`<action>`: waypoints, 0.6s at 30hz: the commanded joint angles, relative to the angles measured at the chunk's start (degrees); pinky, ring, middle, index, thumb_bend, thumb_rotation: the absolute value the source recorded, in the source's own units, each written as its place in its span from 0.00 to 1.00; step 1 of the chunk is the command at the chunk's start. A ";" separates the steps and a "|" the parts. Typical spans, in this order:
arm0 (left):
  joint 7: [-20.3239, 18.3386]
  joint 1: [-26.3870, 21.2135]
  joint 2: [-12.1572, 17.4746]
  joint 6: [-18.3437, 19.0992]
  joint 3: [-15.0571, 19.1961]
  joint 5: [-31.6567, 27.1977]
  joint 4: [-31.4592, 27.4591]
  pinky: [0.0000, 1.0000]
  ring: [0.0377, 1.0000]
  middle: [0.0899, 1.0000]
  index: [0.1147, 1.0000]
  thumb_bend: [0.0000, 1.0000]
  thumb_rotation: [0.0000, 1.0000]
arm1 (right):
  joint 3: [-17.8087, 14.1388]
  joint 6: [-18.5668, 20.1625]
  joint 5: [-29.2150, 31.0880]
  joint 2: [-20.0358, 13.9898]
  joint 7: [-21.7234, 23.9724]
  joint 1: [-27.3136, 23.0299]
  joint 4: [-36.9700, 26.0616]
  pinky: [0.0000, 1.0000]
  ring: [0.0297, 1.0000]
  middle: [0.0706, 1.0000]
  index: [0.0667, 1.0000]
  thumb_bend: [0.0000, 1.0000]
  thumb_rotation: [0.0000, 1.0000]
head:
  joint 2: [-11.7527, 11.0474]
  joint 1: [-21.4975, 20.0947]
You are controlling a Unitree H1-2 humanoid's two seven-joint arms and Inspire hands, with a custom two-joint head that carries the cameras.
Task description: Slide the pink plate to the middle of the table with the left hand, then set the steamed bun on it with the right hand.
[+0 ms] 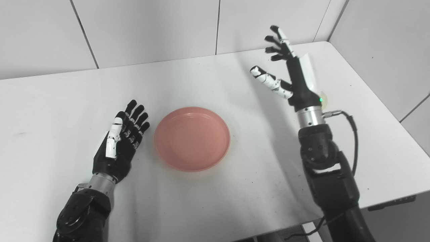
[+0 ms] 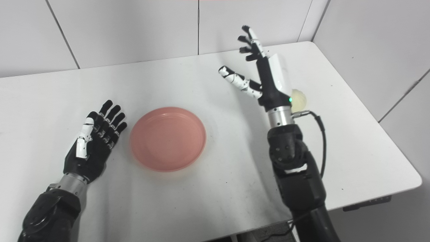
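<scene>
The pink plate (image 1: 192,138) lies near the middle of the white table (image 1: 50,111), with nothing on it. My left hand (image 1: 121,139) rests open just left of the plate, fingers straight and a small gap from its rim. My right hand (image 1: 285,72) is raised above the table's right side, open with fingers spread and holding nothing. The pale steamed bun (image 2: 298,99) sits on the table behind and right of that wrist, mostly hidden by the hand in the left eye view.
A black cable (image 1: 352,134) loops from the right wrist down along the forearm. The table's right edge (image 2: 379,124) runs close beyond the bun. White tiled walls (image 1: 151,30) stand behind and to the right.
</scene>
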 commanded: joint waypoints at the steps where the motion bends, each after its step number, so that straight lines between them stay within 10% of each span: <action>1: 0.15 1.62 1.18 1.35 0.29 0.37 2.30 1.00 0.99 0.98 1.00 0.37 1.00 | -1.07 1.74 -2.46 -2.12 0.15 -2.63 -2.43 0.62 0.70 0.77 0.87 0.61 0.77 | -0.15 -0.32; 18: -2.45 1.76 3.54 0.87 2.63 -1.86 4.09 1.00 0.98 0.98 0.99 0.38 1.00 | -3.37 12.23 -11.43 -14.57 9.81 -0.76 1.09 0.71 0.82 0.85 0.83 0.79 0.53 | -0.56 -4.04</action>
